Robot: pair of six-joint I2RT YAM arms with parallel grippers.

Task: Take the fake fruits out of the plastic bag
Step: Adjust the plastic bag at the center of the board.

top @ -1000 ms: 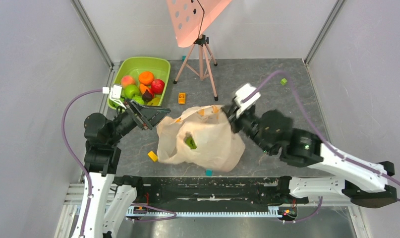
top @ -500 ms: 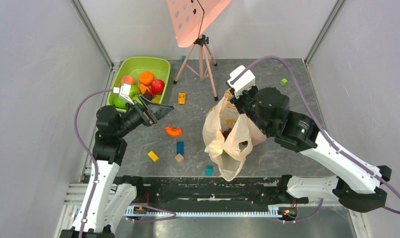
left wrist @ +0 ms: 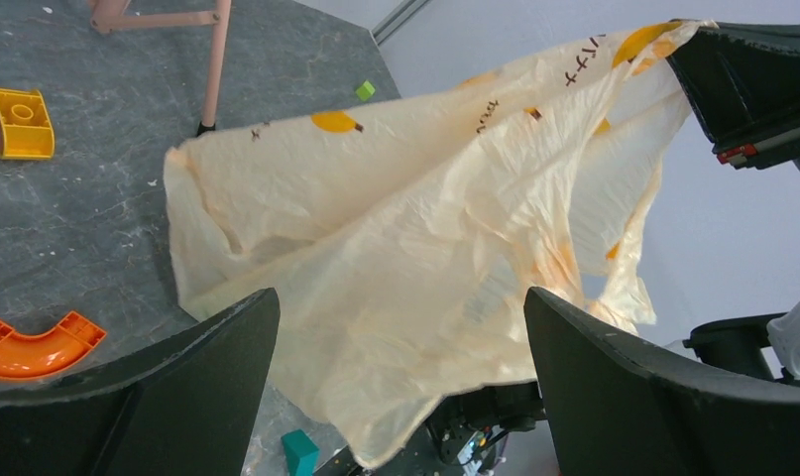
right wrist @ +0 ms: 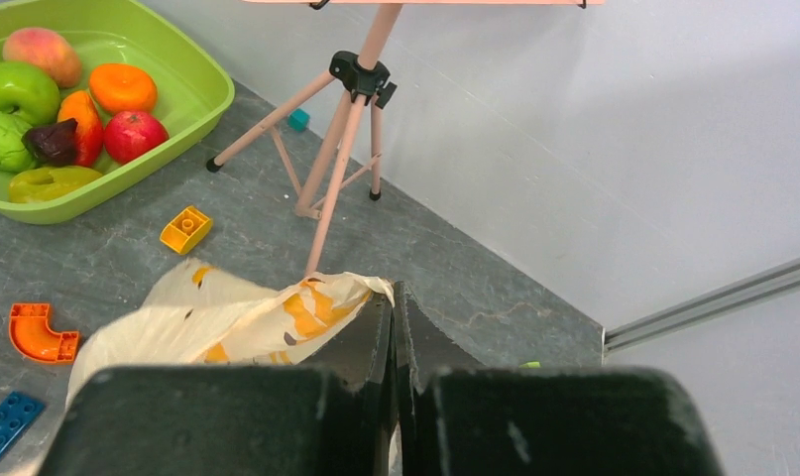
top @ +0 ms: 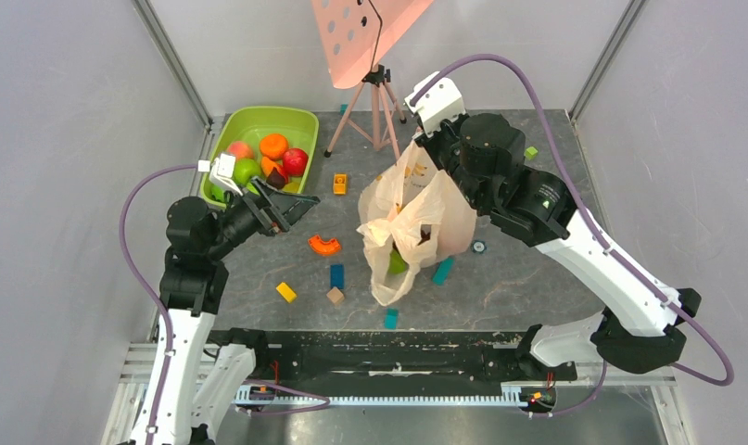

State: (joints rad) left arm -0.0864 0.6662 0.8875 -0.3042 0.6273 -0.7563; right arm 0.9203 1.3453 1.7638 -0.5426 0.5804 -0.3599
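**The right arm holds the bag up by its far end so the fruit can drop out**
Top view: the right gripper (top: 425, 153) is clamped on the plastic bag (top: 416, 218). The bag's long axis runs from that far pinch toward the near side, and a green fruit (top: 397, 262) sits at the low near end. A gentle shake with the grip held firm should free it. Other fake fruits (top: 273, 146) lie in the lime-green tub (top: 307, 122). Left wrist view: the left gripper (left wrist: 400, 327) gapes empty, aimed right at the draped bag. Right wrist view: the jaws are pressed together on the bag's edge.

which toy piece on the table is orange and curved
The arc piece just left of the plastic bag in the top view; the blocks nearby are straight-edged.
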